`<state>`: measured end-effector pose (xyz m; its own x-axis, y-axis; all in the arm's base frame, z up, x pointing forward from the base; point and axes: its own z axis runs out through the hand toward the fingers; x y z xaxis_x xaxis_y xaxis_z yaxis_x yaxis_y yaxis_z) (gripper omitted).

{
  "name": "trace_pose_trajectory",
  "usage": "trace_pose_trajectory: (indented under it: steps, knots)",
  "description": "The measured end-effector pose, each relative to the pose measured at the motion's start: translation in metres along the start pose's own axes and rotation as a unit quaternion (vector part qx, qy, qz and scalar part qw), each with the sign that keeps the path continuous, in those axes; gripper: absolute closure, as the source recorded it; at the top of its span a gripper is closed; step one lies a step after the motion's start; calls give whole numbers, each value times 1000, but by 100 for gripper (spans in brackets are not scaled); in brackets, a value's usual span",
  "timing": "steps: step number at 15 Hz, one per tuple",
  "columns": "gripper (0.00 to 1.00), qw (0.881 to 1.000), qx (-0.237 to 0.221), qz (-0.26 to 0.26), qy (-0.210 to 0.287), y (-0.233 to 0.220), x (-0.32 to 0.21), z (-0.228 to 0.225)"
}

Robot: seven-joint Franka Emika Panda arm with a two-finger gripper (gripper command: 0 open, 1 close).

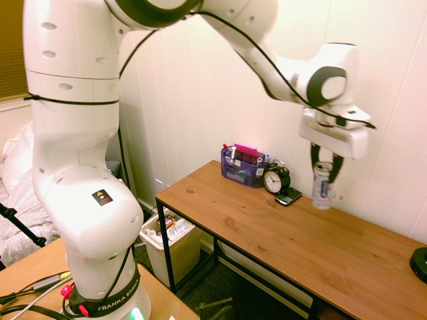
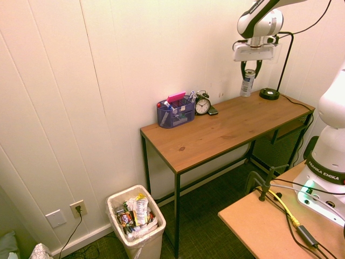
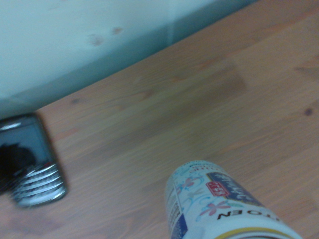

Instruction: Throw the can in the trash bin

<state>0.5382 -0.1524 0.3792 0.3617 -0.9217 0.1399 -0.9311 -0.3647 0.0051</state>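
Note:
The can (image 1: 323, 189) is a slim white and silver drink can with a blue and red label. It stands upright between the fingers of my gripper (image 1: 325, 175), which is shut on its upper part. It is over the back of the wooden table (image 1: 253, 230), close to the wall. Its base is clear of the wood. The second exterior view shows the can (image 2: 248, 83) under the gripper (image 2: 248, 73) at the table's far right. In the wrist view the can (image 3: 219, 204) shows close up. The trash bin (image 1: 152, 241) (image 2: 146, 247), cream and lined with rubbish inside, stands on the floor beyond the table's other end.
On the table along the wall are a translucent blue organizer box (image 1: 243, 168) (image 2: 175, 114), a black alarm clock (image 1: 275, 179) (image 2: 202, 105) and a phone (image 1: 288, 197) (image 3: 31, 167) lying flat. A black round lamp base (image 2: 269, 94) sits at the table's end beside the can.

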Motion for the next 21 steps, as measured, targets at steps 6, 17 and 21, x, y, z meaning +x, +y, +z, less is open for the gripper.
trace_pose_trajectory:
  steps: [6,17,21]
  knots:
    - [100,985,13,-172,17,-44,-340,-122]
    - [0,949,26,-308,-60,-153,-548,-98]
    - [0,954,16,-297,-51,-169,-536,-98]
